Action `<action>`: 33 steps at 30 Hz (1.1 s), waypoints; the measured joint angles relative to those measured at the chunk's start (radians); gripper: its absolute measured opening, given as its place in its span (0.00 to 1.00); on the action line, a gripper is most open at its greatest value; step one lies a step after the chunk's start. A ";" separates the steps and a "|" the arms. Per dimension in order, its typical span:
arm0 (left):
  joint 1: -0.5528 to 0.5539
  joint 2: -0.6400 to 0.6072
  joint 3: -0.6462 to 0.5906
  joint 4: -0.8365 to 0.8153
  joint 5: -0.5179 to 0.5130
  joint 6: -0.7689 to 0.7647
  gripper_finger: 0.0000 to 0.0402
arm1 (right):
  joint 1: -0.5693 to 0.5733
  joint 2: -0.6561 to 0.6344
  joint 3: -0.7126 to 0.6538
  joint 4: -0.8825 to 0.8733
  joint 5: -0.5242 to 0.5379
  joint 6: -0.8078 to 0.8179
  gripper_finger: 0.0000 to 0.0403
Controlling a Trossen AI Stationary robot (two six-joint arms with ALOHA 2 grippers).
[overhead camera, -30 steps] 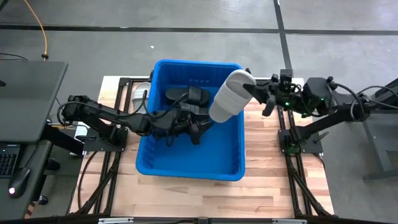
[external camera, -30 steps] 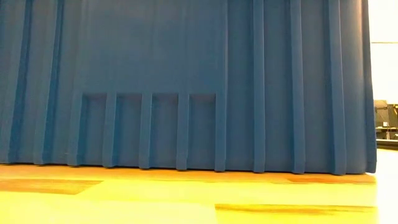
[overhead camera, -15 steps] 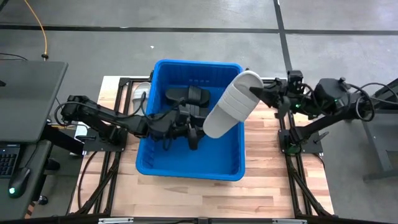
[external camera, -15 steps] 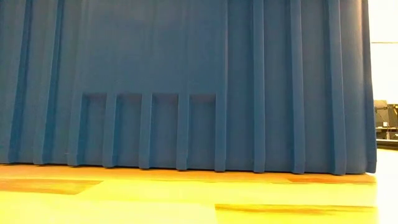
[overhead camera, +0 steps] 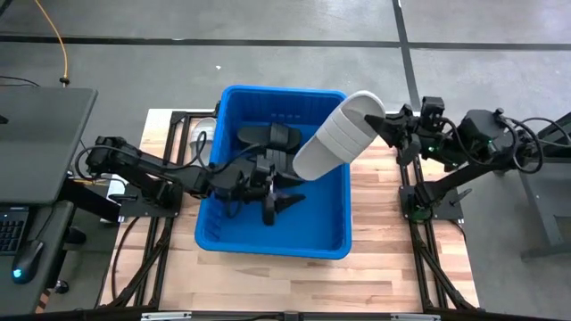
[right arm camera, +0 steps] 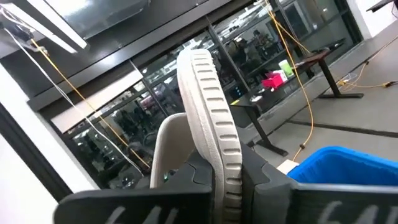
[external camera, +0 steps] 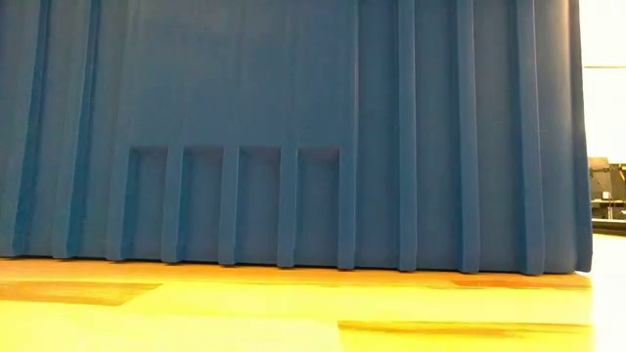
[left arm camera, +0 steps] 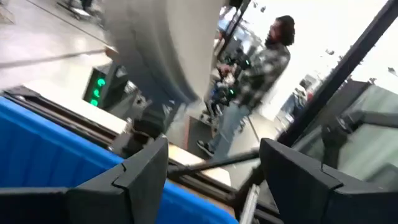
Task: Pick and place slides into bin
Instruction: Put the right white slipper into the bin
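Your right gripper (overhead camera: 382, 130), right of centre, pinches the light, springy grey slide (overhead camera: 337, 143) by its sole over the bin (overhead camera: 272, 242); left gripper (overhead camera: 278, 198) gapes empty.

Two dark jointed arms, black cables, green status lights near right end effector (overhead camera: 390, 132).

I see the bin (overhead camera: 332, 239) mid-table, between my two arms. Slides (overhead camera: 270, 136) lie inside it. Another slide (overhead camera: 337, 139) hangs over its right rim, and one (overhead camera: 199, 134) lies outside its left wall.

A person (left arm camera: 252, 81) in what looks like plaid stands beyond the wooden table (overhead camera: 393, 241)
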 joint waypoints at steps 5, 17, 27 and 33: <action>-0.005 0.000 0.000 0.026 0.021 0.003 0.61 | 0.002 0.005 0.000 -0.034 -0.018 0.030 0.00; -0.004 0.000 0.000 0.023 -0.009 0.018 0.53 | 0.001 0.052 0.000 -0.036 -0.080 0.091 0.00; -0.003 0.000 0.000 0.005 -0.021 -0.002 0.09 | 0.043 0.071 0.000 -0.024 -0.070 0.095 0.00; -0.003 -0.016 0.000 -0.045 0.014 -0.024 0.09 | 0.065 0.064 -0.001 -0.036 -0.075 0.069 0.08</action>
